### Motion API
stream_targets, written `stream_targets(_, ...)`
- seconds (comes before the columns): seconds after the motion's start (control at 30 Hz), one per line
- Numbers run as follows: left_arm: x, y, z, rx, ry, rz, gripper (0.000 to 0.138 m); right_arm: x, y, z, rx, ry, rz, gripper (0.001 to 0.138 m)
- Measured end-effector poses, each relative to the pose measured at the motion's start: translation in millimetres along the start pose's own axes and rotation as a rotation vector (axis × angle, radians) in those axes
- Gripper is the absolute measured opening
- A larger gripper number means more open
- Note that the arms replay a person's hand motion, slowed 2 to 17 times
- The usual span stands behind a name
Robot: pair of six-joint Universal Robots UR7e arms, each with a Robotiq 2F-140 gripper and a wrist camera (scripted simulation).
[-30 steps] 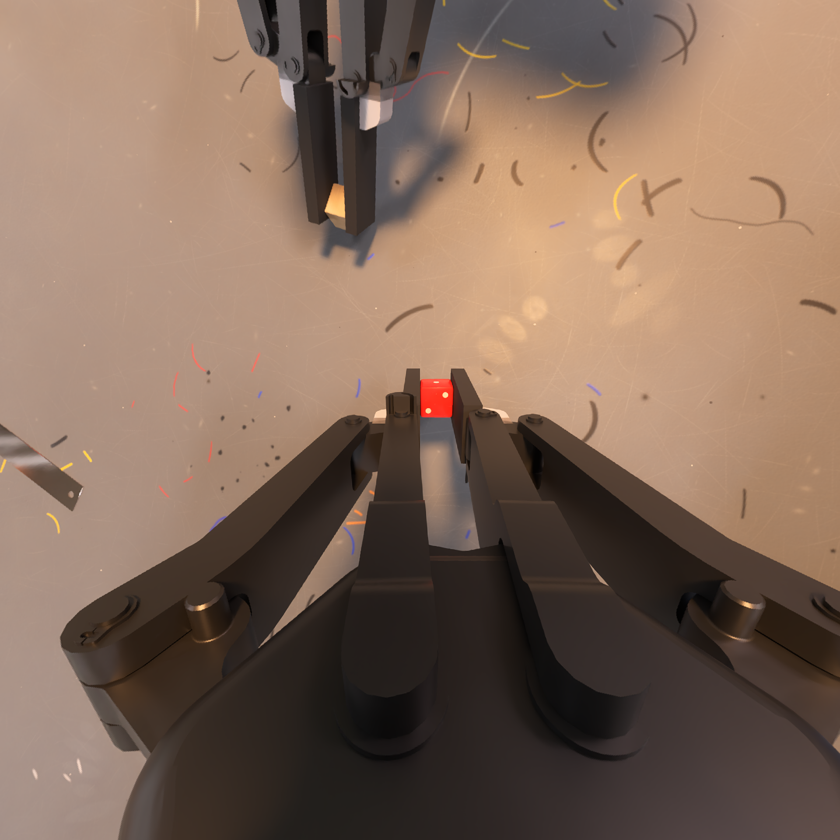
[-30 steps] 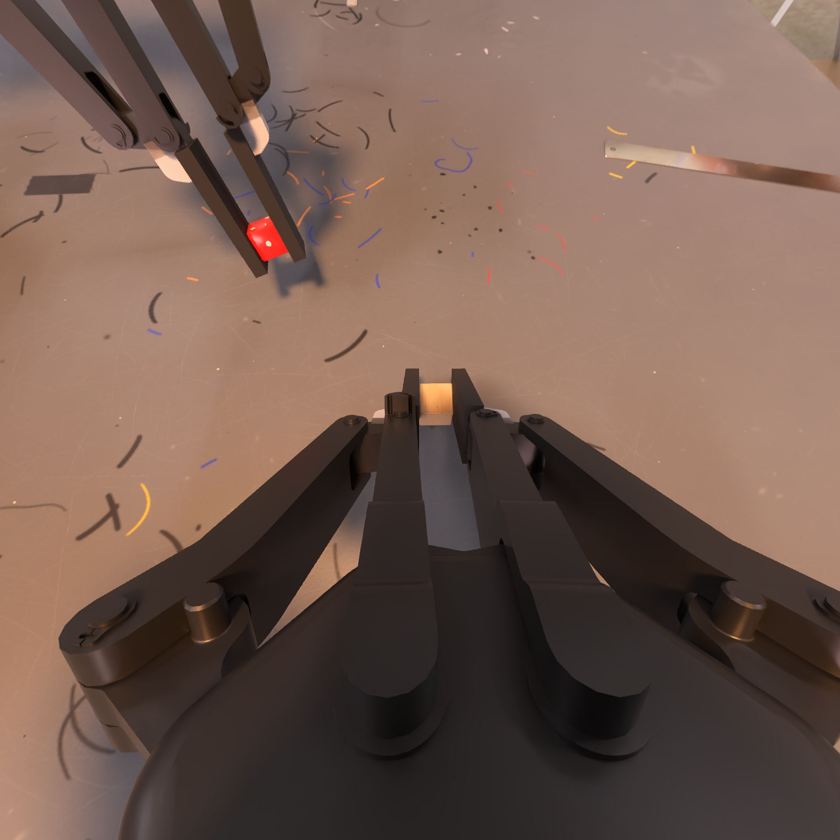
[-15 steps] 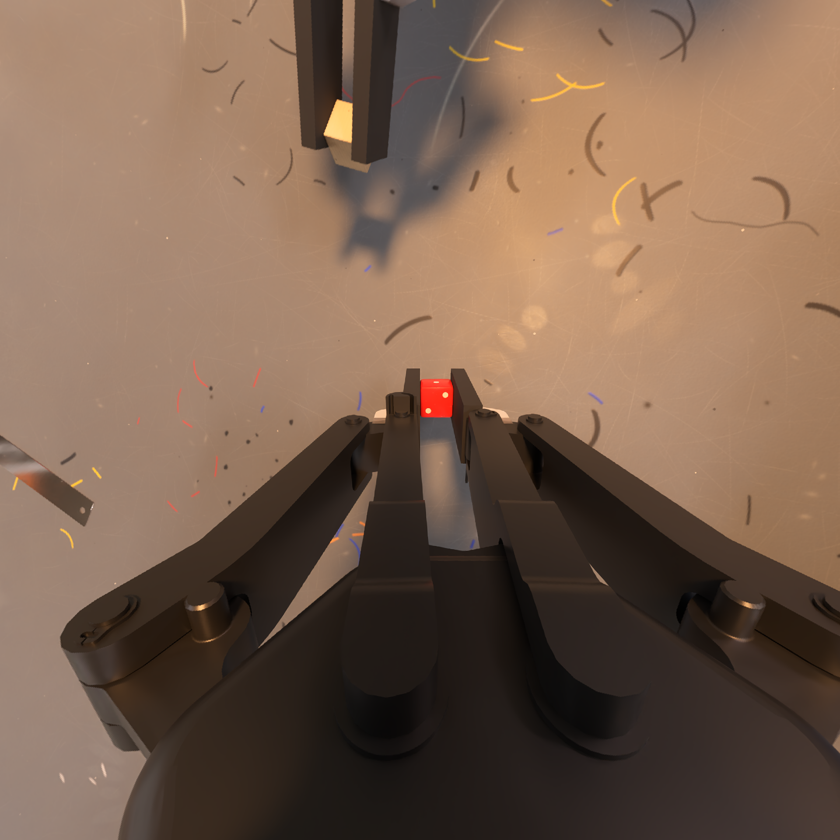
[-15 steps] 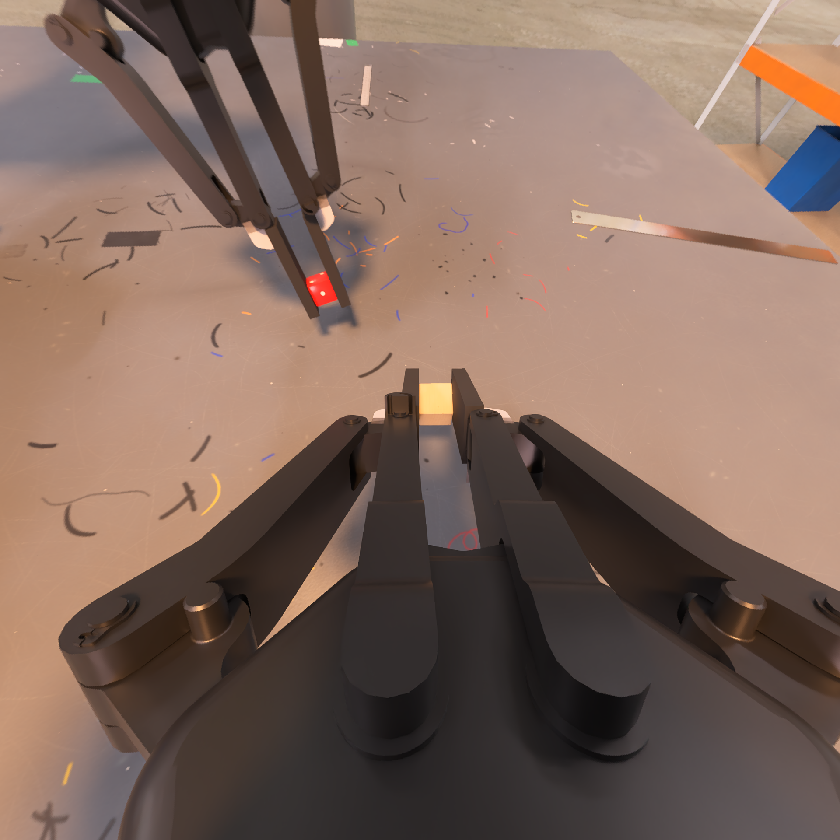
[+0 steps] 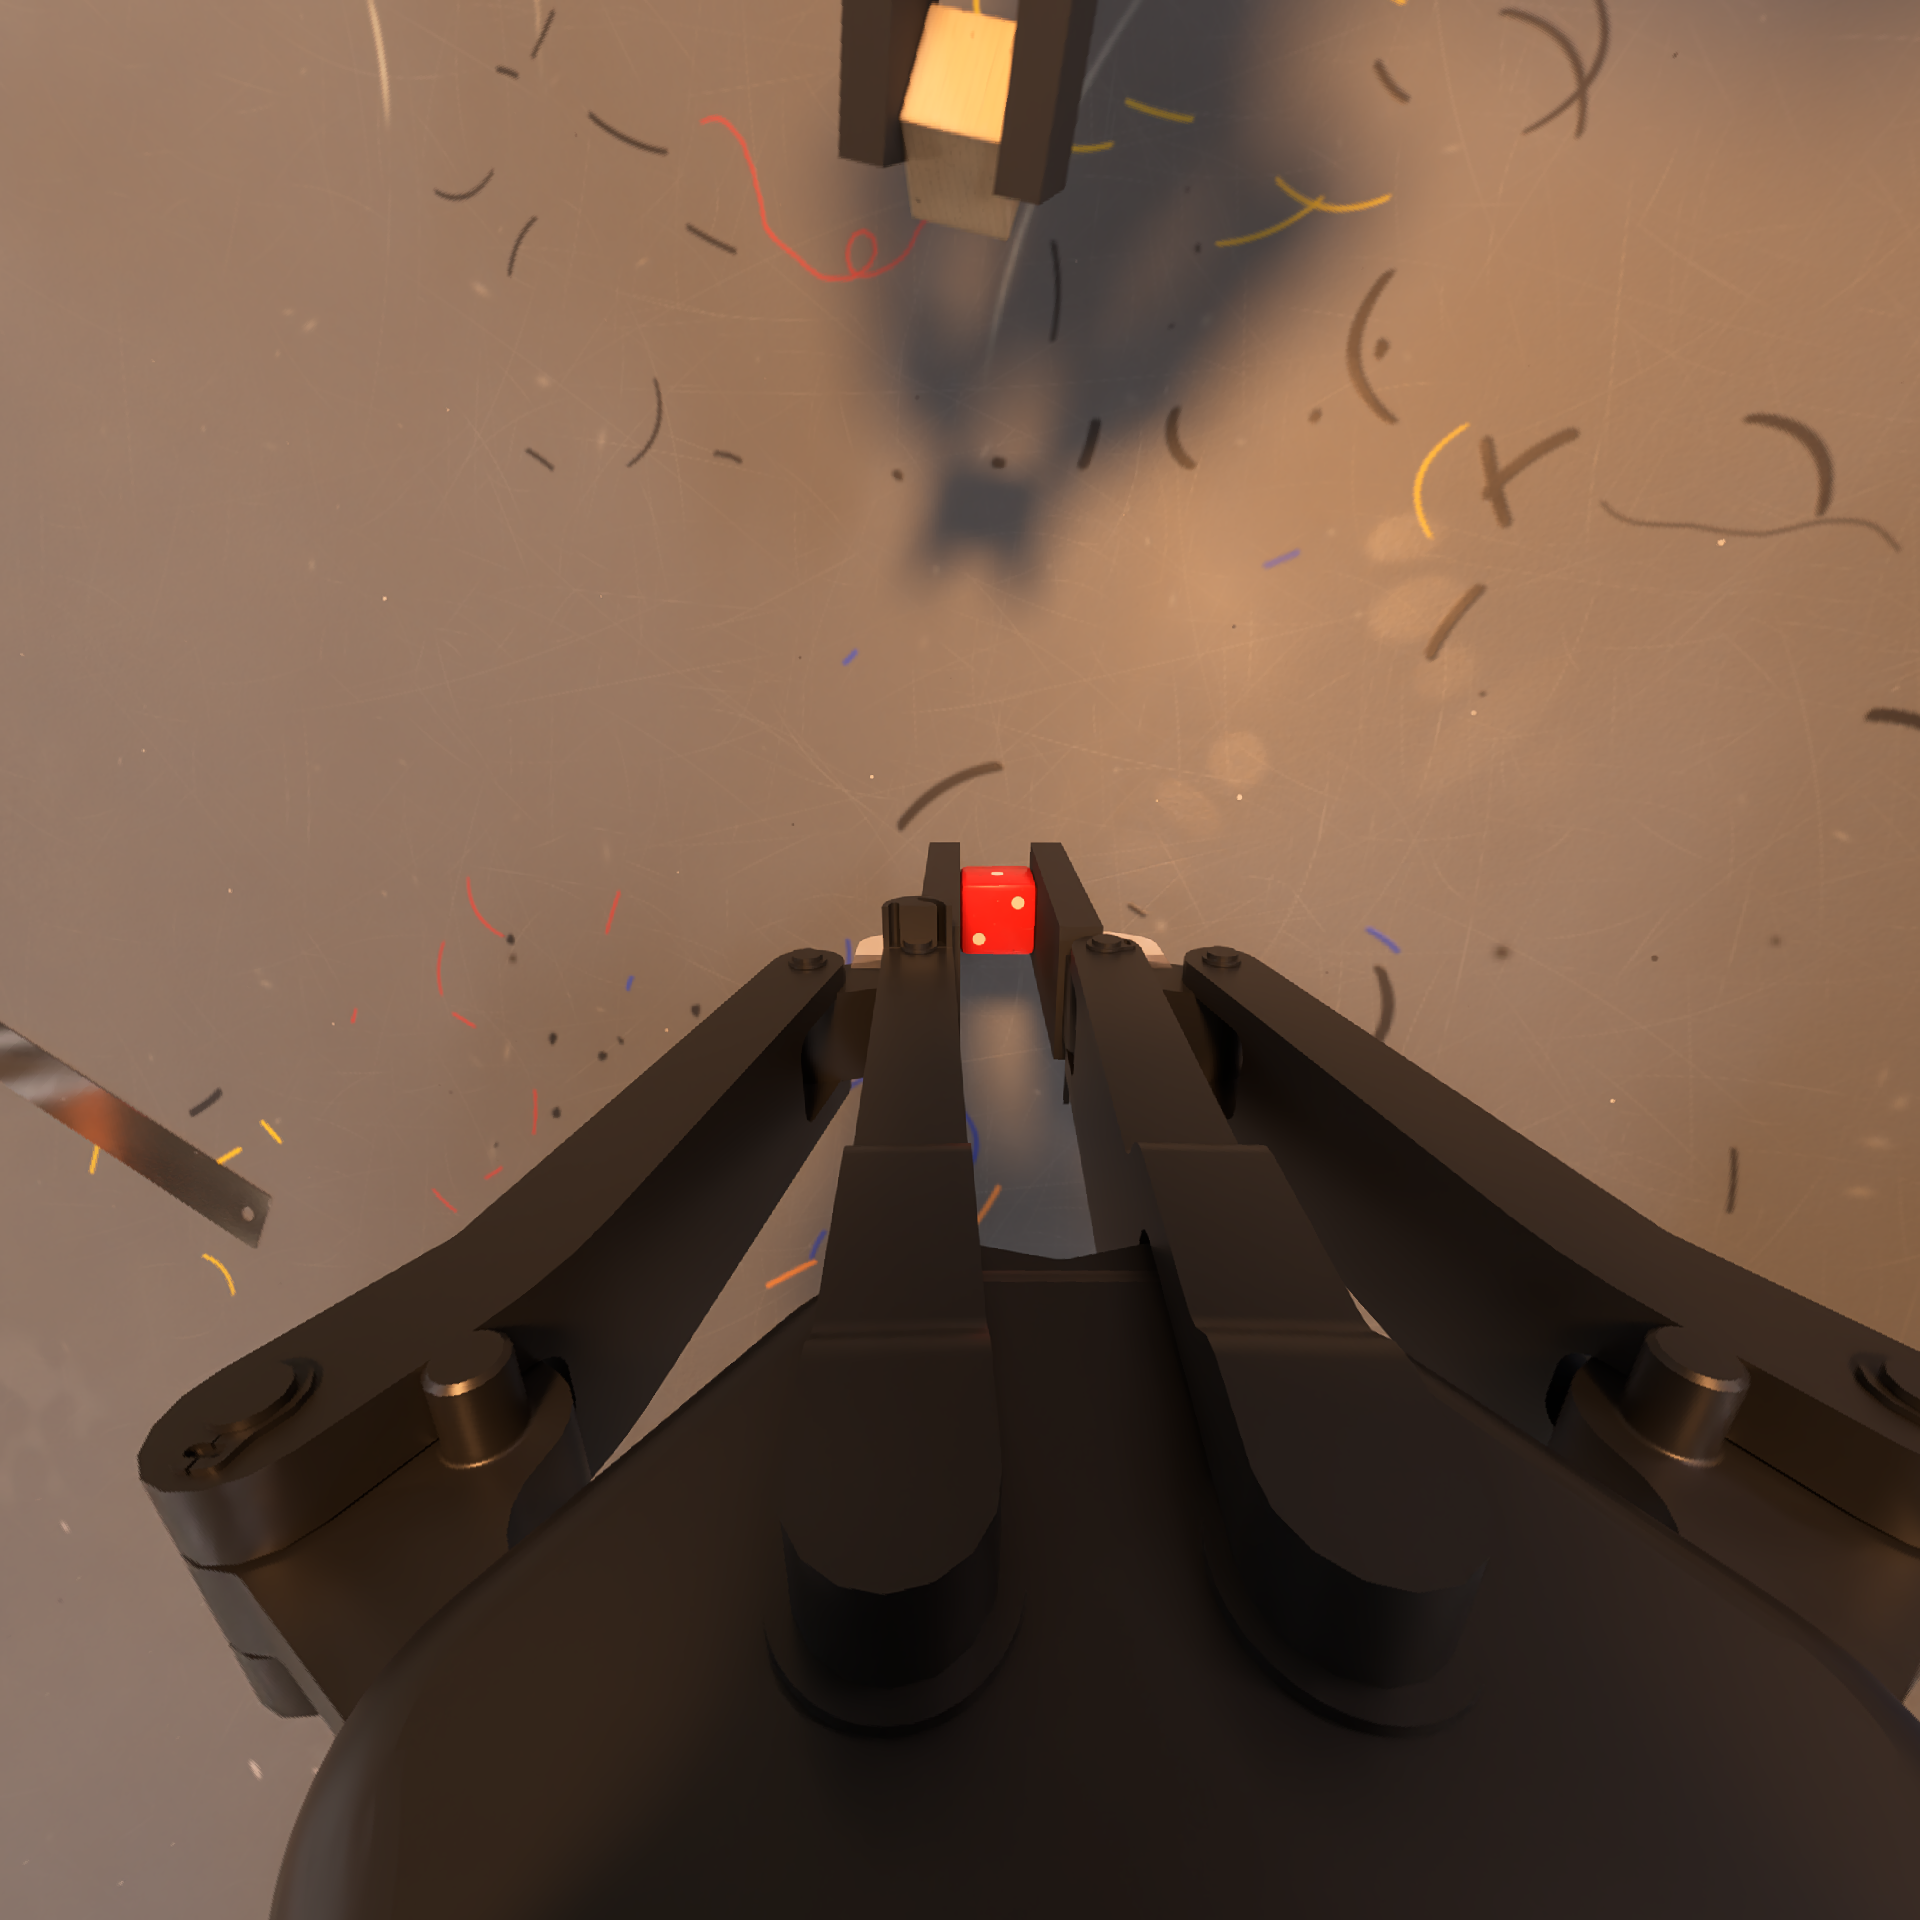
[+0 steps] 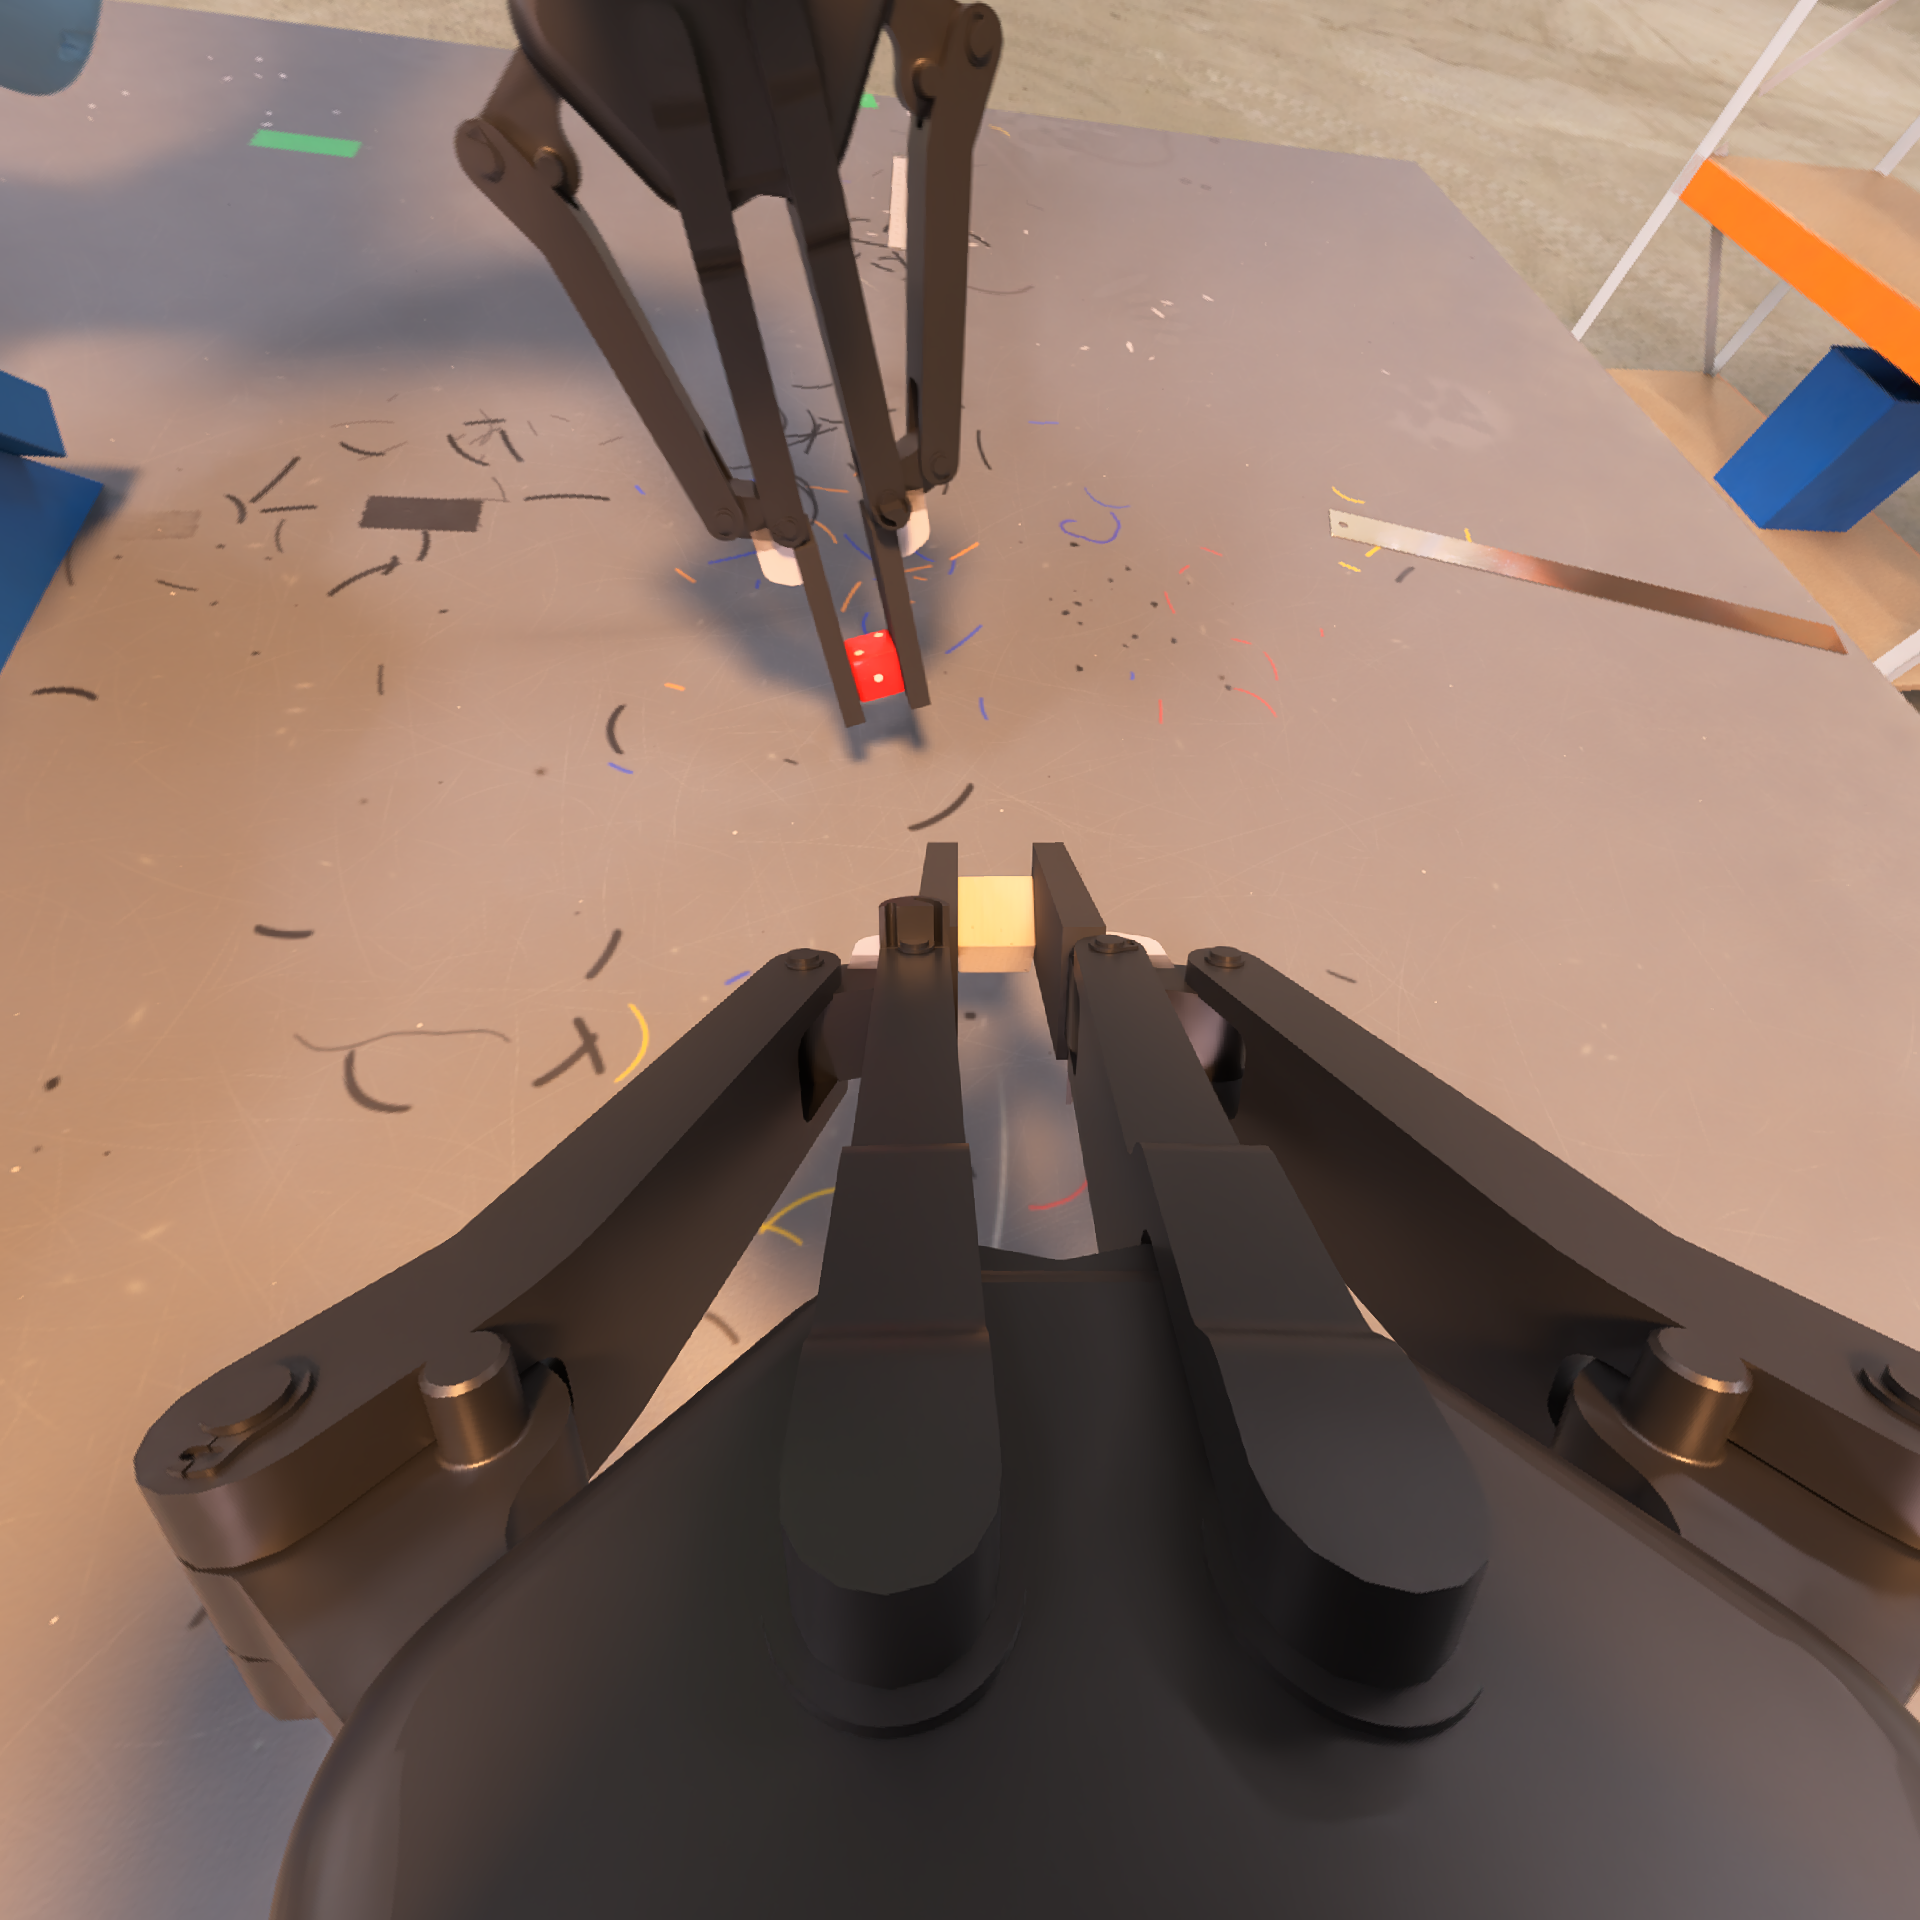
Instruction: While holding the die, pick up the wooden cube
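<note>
Glossy red die (image 5: 996, 910); matt pale wooden cube (image 6: 994, 910); scuffed table (image 6: 1455, 883).

flat brown-grey scratched tabletop (image 6: 1455, 935), marked all over with dark, yellow, red and blue scribbles. a long thin metal strip (image 6: 1579, 577) lies flat near its right edge. a green tape patch (image 6: 304, 143) and a dark rectangular patch (image 6: 421, 512) lie farther off.

The right gripper (image 6: 995, 914) pinches the wooden cube (image 6: 994, 909) between its fingertips, clear of the scuffed table (image 6: 1455, 883). At twelve o'clock beyond it, the left gripper (image 6: 883, 686) points down, clamping the red die (image 6: 871, 665) just above the surface. A metal strip (image 6: 1579, 580) lies at two o'clock, near the table edge, a blue box (image 6: 1818, 442) beyond it.
</note>
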State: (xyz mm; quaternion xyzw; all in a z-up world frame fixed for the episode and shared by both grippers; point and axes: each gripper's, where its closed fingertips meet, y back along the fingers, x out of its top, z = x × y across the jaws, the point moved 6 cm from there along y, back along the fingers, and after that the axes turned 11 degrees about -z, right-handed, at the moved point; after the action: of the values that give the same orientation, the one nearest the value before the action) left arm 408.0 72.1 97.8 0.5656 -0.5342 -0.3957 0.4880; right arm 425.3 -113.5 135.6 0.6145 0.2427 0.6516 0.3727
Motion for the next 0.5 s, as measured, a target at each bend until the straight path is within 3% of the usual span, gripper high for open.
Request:
stream_targets(0.23,7.7,0.2,-2.4,-0.006,-0.022,-0.015,0.018,-3.1,6.9,-11.8,0.026,0.001,-0.001,0.019)
stream_targets(0.5,17.3,2.7,0.7,-0.017,-0.046,-0.006,0.018,-4.2,0.0,-18.1,0.027,0.012,-0.033,0.019)
